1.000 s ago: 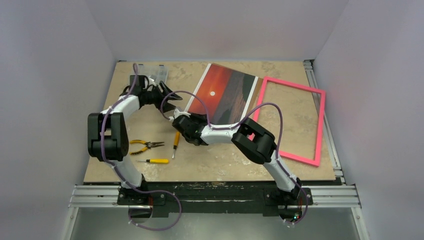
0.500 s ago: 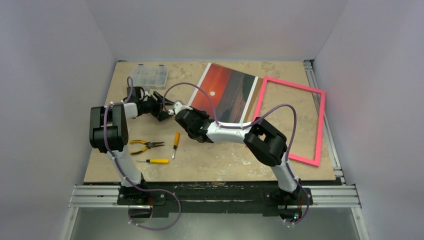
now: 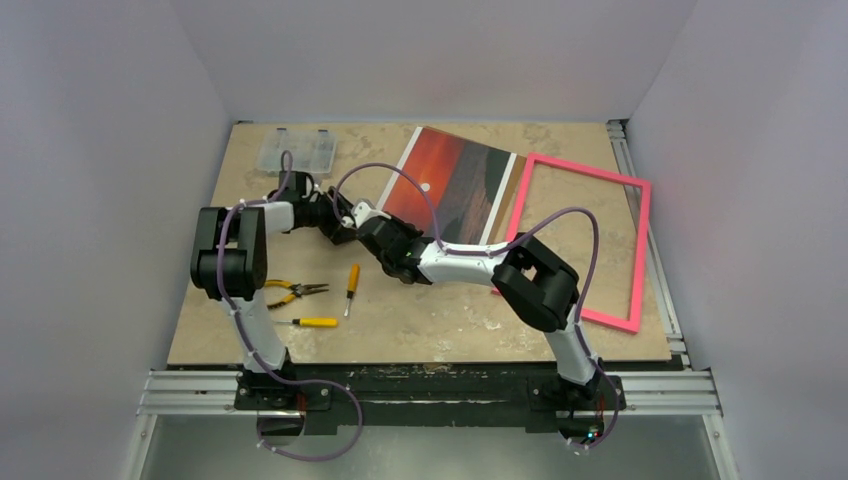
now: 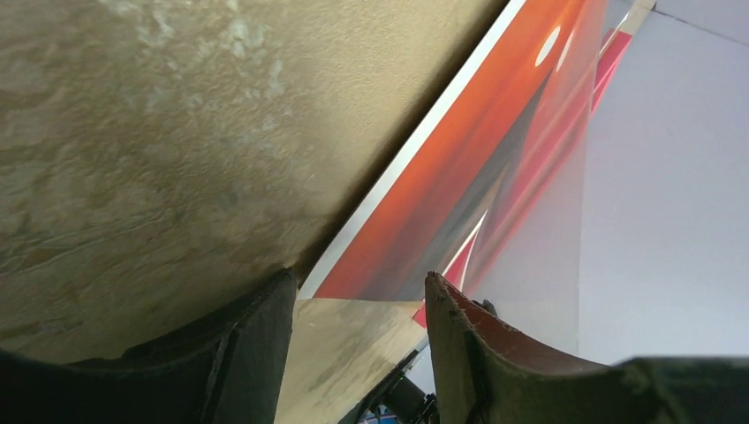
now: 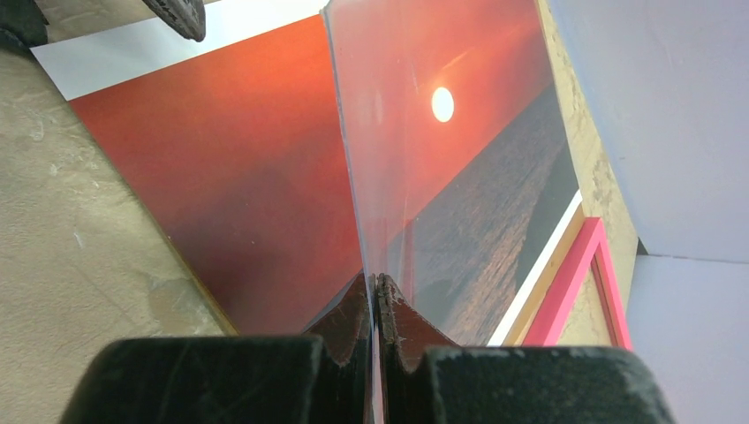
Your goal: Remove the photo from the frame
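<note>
The photo (image 3: 452, 185), a red-orange sunset print with white edge strips, lies face up at the back middle of the table. It fills the right wrist view (image 5: 238, 185). The pink frame (image 3: 585, 240) lies empty to its right, apart from it. My right gripper (image 5: 376, 281) is shut on the edge of a clear sheet (image 5: 424, 150) and holds it tilted up over the photo's near-left corner (image 3: 362, 216). My left gripper (image 4: 359, 281) is open, just left of that corner (image 3: 338, 226), with the photo's white edge (image 4: 415, 150) ahead of its fingers.
A clear plastic box (image 3: 297, 150) stands at the back left. Yellow-handled pliers (image 3: 290, 290) and two yellow screwdrivers (image 3: 352, 280) (image 3: 312, 322) lie at the front left. The two wrists are nearly touching. A metal rail runs along the table's right edge (image 3: 640, 200).
My left gripper has come down beside the photo's near-left corner. My right gripper, with the clear sheet, has risen a little.
</note>
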Tool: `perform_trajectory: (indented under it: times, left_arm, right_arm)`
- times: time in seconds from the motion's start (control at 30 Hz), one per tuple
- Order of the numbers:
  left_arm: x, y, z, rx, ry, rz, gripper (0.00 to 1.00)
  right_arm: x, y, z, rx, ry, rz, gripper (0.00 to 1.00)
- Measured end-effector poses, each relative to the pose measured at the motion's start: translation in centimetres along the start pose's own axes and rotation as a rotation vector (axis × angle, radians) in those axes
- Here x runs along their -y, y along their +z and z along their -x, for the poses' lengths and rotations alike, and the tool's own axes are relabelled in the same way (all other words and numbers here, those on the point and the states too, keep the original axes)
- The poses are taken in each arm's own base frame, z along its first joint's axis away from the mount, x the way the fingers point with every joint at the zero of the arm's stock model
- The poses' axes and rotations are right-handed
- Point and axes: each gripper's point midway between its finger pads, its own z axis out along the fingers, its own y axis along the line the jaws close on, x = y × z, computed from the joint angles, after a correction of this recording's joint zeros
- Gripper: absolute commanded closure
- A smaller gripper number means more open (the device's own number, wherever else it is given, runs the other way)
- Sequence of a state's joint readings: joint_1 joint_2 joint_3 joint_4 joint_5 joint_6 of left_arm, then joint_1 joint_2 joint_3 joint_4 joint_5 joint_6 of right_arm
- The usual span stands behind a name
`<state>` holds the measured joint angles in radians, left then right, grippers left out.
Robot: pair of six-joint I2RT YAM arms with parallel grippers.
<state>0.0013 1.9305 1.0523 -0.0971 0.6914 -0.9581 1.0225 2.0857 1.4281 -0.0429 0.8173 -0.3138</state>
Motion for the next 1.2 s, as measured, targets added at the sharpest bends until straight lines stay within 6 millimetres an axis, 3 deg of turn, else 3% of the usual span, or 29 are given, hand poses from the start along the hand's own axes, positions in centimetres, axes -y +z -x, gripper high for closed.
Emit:
perform_trajectory:
  times: [0.27,0.5,0.9,1.2]
  left_arm:
    - [0.3,0.6,-0.6,-0.005,0.024,0.009,0.56]
    - [0.1,0.3,-0.8,0.007,0.025,0.012,0.58]
    - [1.9,-0.3,-0.9,0.018,0.037,-0.058,0.60]
    - [2.6,0.3,-1.1,-0.011,0.004,-0.118,0.68]
  right_arm:
    - [0.1,0.3,-0.3,-0.006,0.008,0.004,1.00]
    - [-0.3,0.3,-0.5,-0.006,0.006,0.020,1.00]
    - [-0.3,0.3,-0.5,-0.008,0.005,0.022,1.00]
    - [-0.3,0.3,-0.6,-0.012,0.009,0.023,1.00]
